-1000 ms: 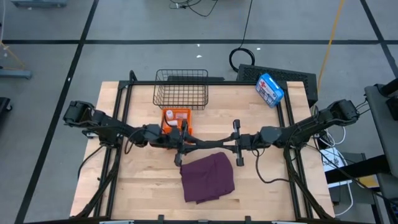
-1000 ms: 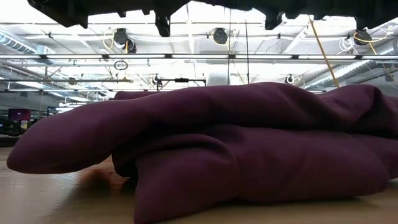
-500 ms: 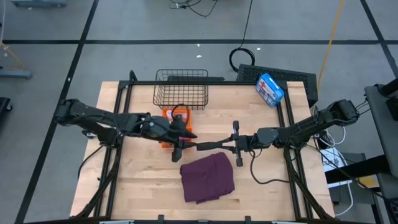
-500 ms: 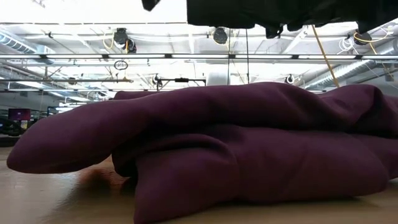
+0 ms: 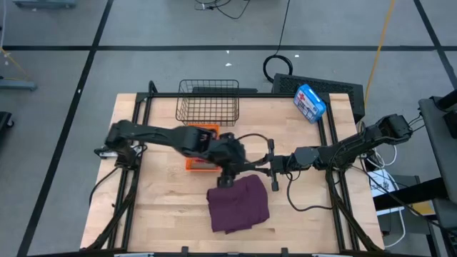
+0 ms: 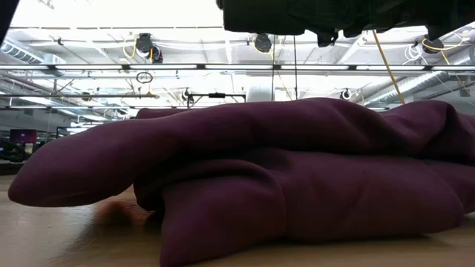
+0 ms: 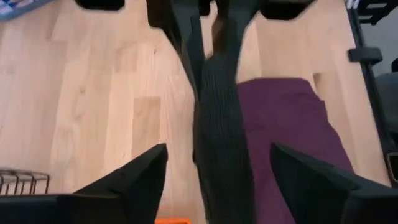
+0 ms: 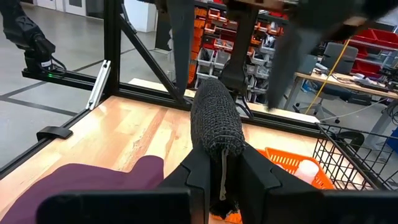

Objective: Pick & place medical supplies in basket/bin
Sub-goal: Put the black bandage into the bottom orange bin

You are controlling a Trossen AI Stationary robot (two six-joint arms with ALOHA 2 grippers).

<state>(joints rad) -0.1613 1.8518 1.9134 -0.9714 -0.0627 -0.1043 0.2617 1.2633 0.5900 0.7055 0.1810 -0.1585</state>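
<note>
A black roll [image 8: 216,121] hangs level above the table, with my right gripper [image 8: 222,177] shut on it. My left gripper [image 7: 217,180] is open, a finger on either side of the roll's [image 7: 216,124] free part without touching it; in the high view it [image 5: 238,166] is just left of my right gripper [image 5: 263,167]. The purple-maroon cloth [image 5: 239,203] lies crumpled on the table below them and fills the low view [image 6: 260,178]. Part of the orange bin [image 5: 194,163] shows under my left arm, with a white vial [image 8: 305,169] in it. The wire basket [image 5: 207,101] stands behind it. My right gripper pinches the black roll's end toward the table's right [image 8: 219,163] between its two fingers. The fingers lie level and along the roll, coming from the table's right. The roll sticks straight out beyond the fingertips toward the left, clear of the table and the cloth.
A blue-and-white box with a red cross [image 5: 310,102] lies at the far right of the table. Black frame rails [image 5: 143,121] run along the table's left and right sides. Bare wood [image 5: 164,207] shows near the left of the cloth.
My left gripper has opened and let go of the roll's left end. The gripper has turned to point more steeply down, still close to my right gripper. The roll stays level in my right gripper.
</note>
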